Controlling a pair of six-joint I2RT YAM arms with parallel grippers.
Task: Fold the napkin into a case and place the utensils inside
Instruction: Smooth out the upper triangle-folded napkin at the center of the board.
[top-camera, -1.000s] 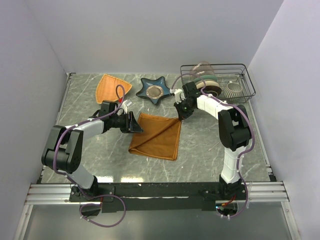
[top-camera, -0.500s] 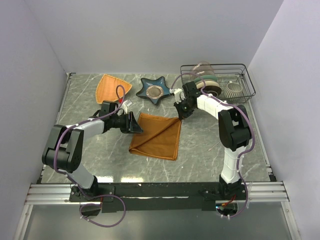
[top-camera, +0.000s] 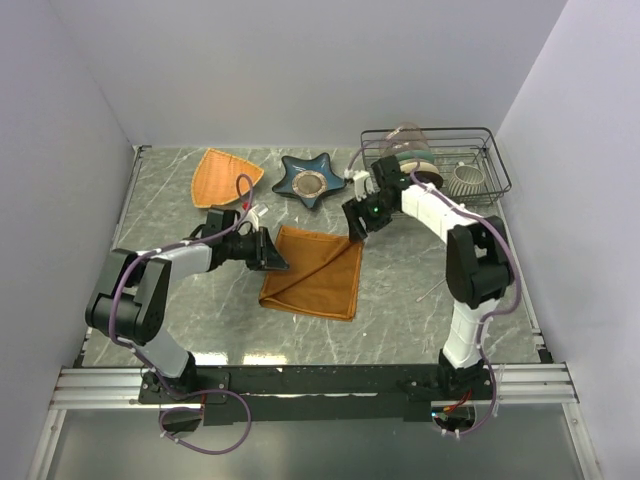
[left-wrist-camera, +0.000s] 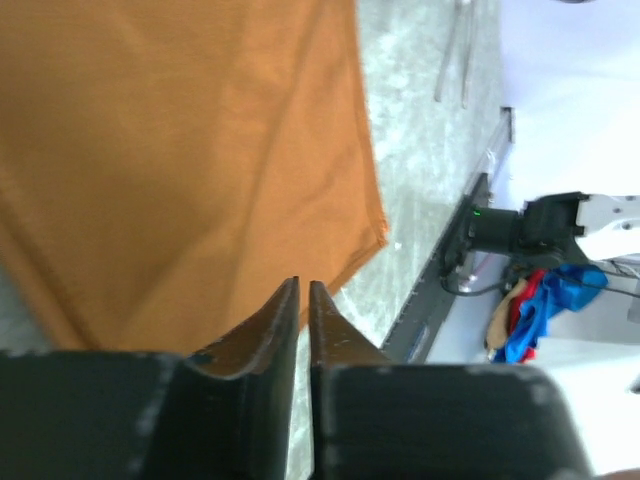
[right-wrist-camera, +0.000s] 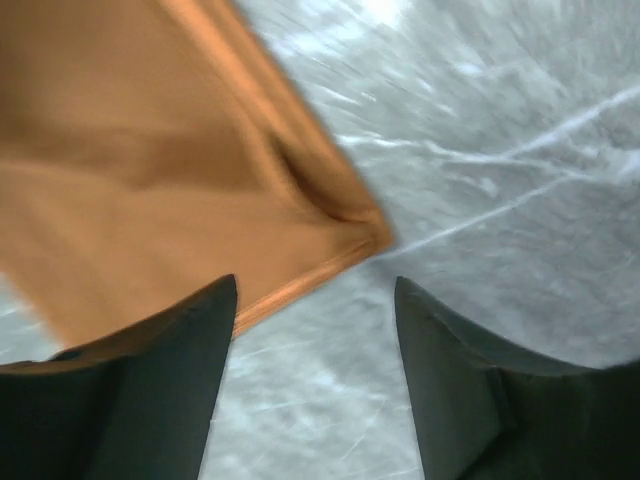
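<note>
The napkin (top-camera: 315, 272) lies flat near the middle of the tabletop (top-camera: 400, 320). It is a plain rust-orange cloth in a near-square shape, turned slightly askew. A soft diagonal crease runs from its near left corner up toward its far right side. In the right wrist view, doubled layers and a hemmed edge show at its far right corner. It is not yet a narrow case.

The left jaws sit at the napkin's left edge, drawn in to a thin slit with their tips hovering above the cloth. No cloth is pinched between them. The right jaws stand wide apart just above the napkin's far right corner. That corner rests on the grey marbled surface between them, and they grip nothing.

The utensils (left-wrist-camera: 452, 55) lie on the bare tabletop to the right of the napkin, well apart from it. They show only as two thin silver stems side by side.

Behind the napkin sits a dark blue star-shaped dish (top-camera: 290, 170) with a small pale round thing (top-camera: 312, 182) at its centre. To its left lies a lighter orange woven triangular plate (top-camera: 225, 175).

At the far right corner stands a black wire rack (top-camera: 450, 129). It holds a clear vessel (top-camera: 405, 133), a stack of round plates (top-camera: 422, 172) partly hidden by the right arm, and a pale ribbed cup (top-camera: 465, 178).
</note>
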